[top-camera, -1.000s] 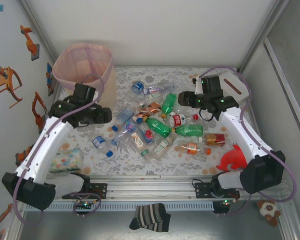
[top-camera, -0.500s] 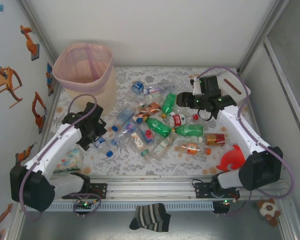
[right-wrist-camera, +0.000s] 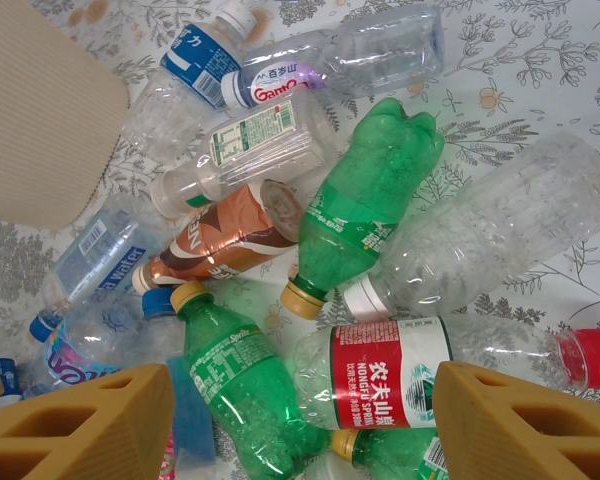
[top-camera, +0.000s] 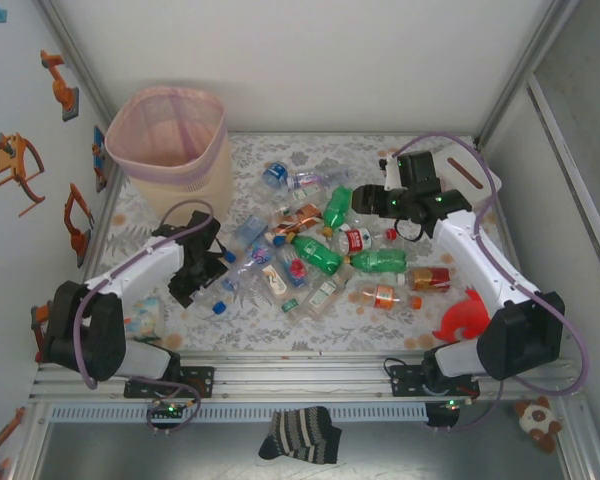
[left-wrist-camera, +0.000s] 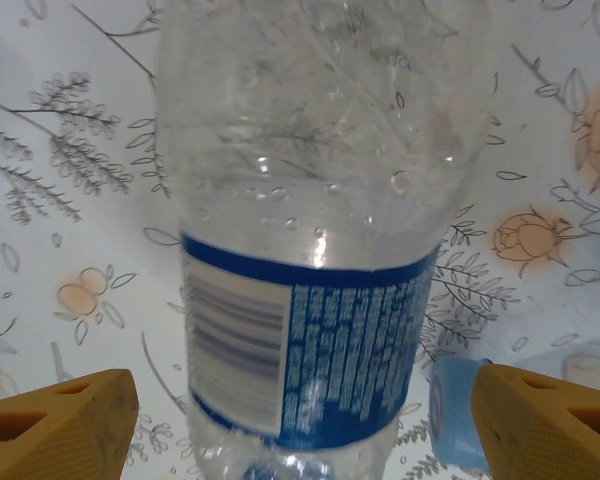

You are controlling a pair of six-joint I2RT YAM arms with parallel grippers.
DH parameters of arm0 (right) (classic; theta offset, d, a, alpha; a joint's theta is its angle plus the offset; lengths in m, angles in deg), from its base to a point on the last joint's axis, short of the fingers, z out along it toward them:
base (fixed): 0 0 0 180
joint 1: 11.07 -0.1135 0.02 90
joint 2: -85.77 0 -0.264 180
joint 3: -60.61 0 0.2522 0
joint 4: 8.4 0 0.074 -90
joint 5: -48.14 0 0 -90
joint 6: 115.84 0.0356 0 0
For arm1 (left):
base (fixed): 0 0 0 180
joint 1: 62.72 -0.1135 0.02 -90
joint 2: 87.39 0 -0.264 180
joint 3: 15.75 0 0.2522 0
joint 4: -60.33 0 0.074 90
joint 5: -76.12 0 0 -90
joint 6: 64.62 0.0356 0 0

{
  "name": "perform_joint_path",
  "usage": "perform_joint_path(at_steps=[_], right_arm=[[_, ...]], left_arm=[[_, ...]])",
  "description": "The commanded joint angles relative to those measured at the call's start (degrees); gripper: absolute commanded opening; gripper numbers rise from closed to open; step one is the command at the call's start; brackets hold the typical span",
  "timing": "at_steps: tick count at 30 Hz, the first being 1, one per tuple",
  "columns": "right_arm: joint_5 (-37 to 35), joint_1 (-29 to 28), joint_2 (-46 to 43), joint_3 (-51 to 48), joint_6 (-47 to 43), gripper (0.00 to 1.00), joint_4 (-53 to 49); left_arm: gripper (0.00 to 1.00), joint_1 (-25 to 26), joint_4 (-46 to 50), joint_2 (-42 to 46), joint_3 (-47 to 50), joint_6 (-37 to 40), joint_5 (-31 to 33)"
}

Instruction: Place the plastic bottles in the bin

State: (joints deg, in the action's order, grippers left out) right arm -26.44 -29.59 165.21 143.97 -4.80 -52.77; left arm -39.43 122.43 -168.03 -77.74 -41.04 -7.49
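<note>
Several plastic bottles (top-camera: pixel 315 250), clear and green, lie heaped mid-table. My left gripper (top-camera: pixel 202 272) is low at the heap's left edge, open, straddling a clear bottle with a blue label (left-wrist-camera: pixel 305 330). Its orange fingertips (left-wrist-camera: pixel 65 420) stand clear of the bottle's sides, and a blue cap (left-wrist-camera: pixel 455 415) lies by the right finger. My right gripper (top-camera: pixel 365 200) hovers open above the heap. Below its gap (right-wrist-camera: pixel 305 425) lie a red-labelled clear bottle (right-wrist-camera: pixel 390 375) and a green Sprite bottle (right-wrist-camera: pixel 235 395). The pink bin (top-camera: pixel 170 140) stands at the back left, its wall (right-wrist-camera: pixel 40 110) also in the right wrist view.
A red dolphin toy (top-camera: pixel 465 315) sits at the front right and a white box (top-camera: pixel 465 172) behind my right arm. A patterned packet (top-camera: pixel 135 320) lies front left beside my left arm. A striped sock (top-camera: pixel 300 435) lies below the rail. Walls close in on both sides.
My left arm swung down from beside the bin to the table's front left, and its jaws widened around the clear bottle. My right gripper stayed in place over the heap.
</note>
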Motion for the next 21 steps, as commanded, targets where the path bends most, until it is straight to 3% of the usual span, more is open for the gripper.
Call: perform_joint_path(at_steps=[1, 21], right_arm=[[-0.45, -0.46, 0.1, 0.7, -0.47, 0.68, 0.55], [-0.92, -0.6, -1.68, -0.52, -0.3, 0.68, 0.55]], left_arm=[[0.84, 0.18, -2.62, -1.55, 1.65, 1.59, -1.63], [0.63, -0.44, -2.83, 1.29, 2.8, 4.4, 0.28]])
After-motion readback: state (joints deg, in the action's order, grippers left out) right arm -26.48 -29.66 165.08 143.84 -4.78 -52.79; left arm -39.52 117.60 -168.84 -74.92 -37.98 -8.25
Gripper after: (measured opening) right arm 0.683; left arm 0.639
